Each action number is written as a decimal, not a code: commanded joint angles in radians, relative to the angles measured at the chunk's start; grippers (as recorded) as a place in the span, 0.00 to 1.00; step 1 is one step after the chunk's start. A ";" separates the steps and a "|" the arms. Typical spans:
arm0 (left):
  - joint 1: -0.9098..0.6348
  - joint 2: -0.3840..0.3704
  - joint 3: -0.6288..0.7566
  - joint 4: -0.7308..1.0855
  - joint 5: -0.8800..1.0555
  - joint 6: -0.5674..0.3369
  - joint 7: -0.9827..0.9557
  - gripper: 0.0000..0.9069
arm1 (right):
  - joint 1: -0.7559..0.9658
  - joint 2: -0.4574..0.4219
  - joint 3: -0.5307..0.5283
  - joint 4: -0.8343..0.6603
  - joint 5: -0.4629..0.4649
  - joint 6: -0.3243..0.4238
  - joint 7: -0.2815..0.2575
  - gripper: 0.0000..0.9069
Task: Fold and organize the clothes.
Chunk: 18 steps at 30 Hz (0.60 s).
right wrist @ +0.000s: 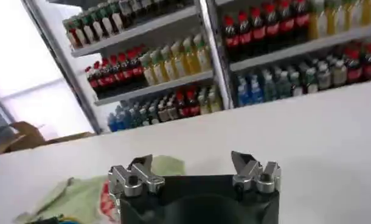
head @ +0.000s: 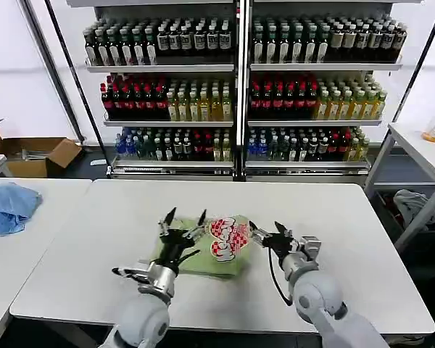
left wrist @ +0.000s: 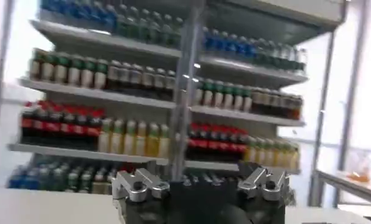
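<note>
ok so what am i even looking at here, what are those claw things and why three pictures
It is a two-armed robot at a white table, seen through three cameras. The big picture comes from its head, looking down at its own arms. The other two come from cameras on its wrists, so each looks out past that arm's claw toward shelves of bottled drinks.

The claws are grippers. The left gripper and the right gripper are both open and hold nothing. Between them on the table lies a light green shirt, folded into a rough rectangle, with a red-and-white print facing up. A light blue cloth heap sits on a neighbouring table to the robot's left.
</note>
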 commanded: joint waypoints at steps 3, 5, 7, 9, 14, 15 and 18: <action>0.197 0.023 -0.232 -0.097 -0.009 -0.045 0.016 1.00 | 0.164 0.178 -0.122 -0.260 0.090 0.006 0.039 0.91; 0.196 0.022 -0.232 -0.095 -0.009 -0.044 0.017 1.00 | 0.166 0.185 -0.123 -0.273 0.090 0.007 0.045 0.47; 0.191 0.018 -0.229 -0.091 -0.009 -0.043 0.018 1.00 | 0.169 0.197 -0.121 -0.290 0.095 0.005 0.051 0.00; 0.188 0.015 -0.226 -0.086 -0.009 -0.042 0.019 1.00 | 0.172 0.205 -0.120 -0.304 0.094 0.007 0.053 0.00; 0.186 0.014 -0.219 -0.083 -0.009 -0.040 0.020 1.00 | 0.171 0.207 -0.115 -0.312 0.092 0.013 0.053 0.00; 0.186 0.016 -0.219 -0.082 -0.009 -0.040 0.021 1.00 | 0.172 0.207 -0.113 -0.316 0.091 0.015 0.052 0.00; 0.184 0.021 -0.221 -0.077 -0.015 -0.040 0.021 1.00 | 0.175 0.206 -0.103 -0.329 0.092 0.014 0.053 0.00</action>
